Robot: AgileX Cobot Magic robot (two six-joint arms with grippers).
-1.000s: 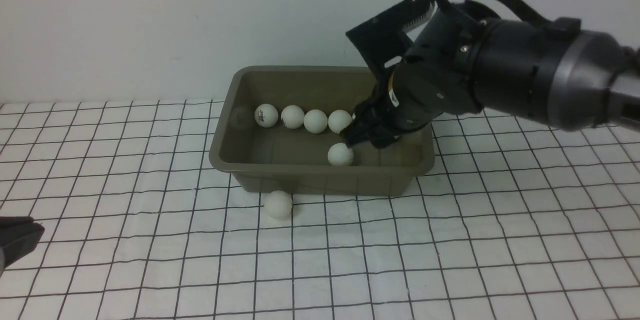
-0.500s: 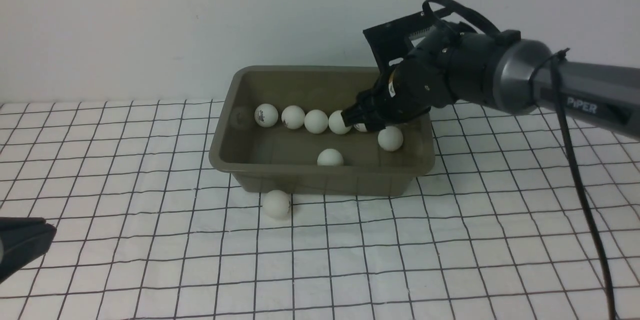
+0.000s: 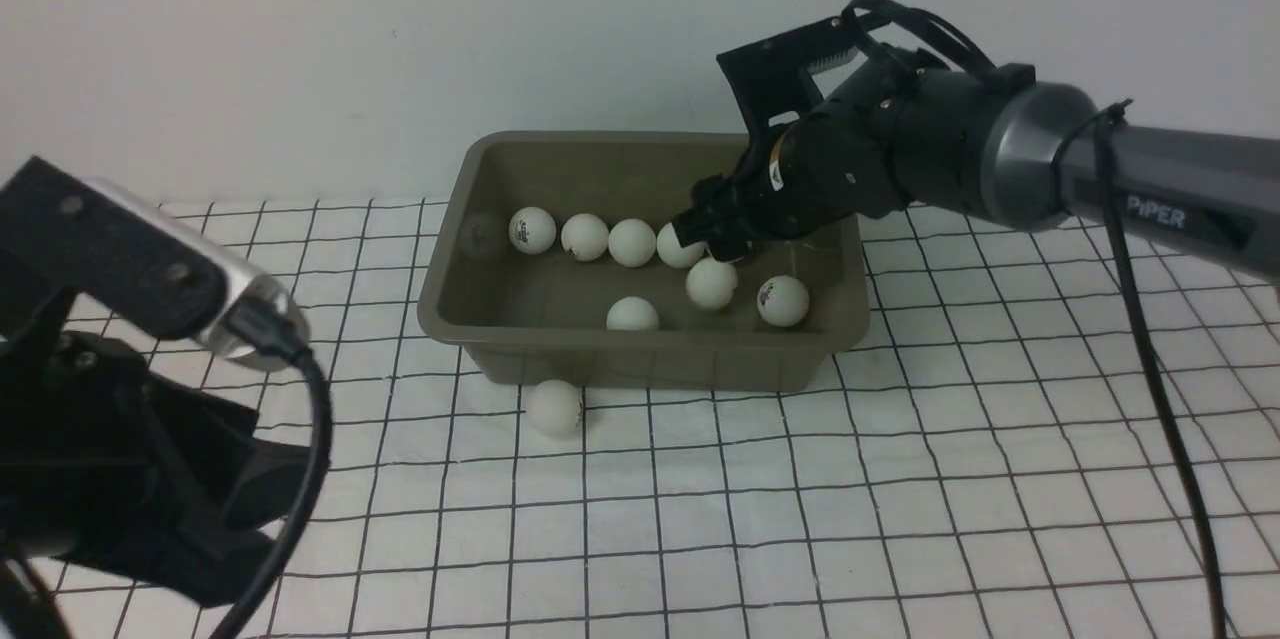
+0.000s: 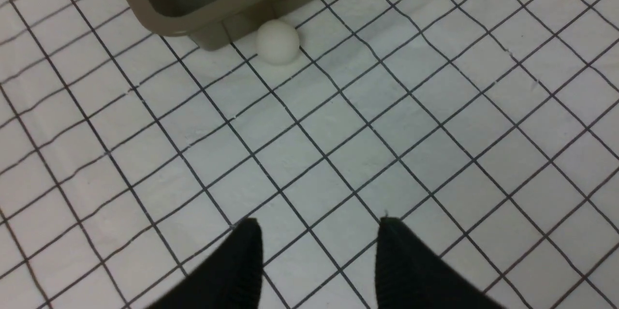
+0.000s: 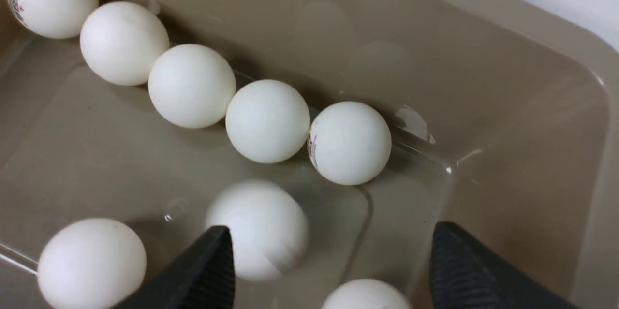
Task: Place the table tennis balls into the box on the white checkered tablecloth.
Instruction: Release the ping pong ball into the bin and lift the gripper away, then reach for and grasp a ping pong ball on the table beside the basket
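Box (image 3: 640, 359), far centre of cloth (image 3: 900, 479): eight balls (image 5: 267, 120) inside, right gripper (image 5: 332, 229) open and empty above. Last ball (image 3: 554, 407) beside near wall; left gripper (image 4: 317, 221), open, should straddle it clear of the rim.

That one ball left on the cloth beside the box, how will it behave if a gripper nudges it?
The ball is a smooth sphere on the tablecloth, so it likely rolls at a touch. The box wall close behind may block it that way. It looks small, probably light.

A plain pale wall (image 3: 300, 39) is seen across the back; a small corner of it is caught in the right wrist view.
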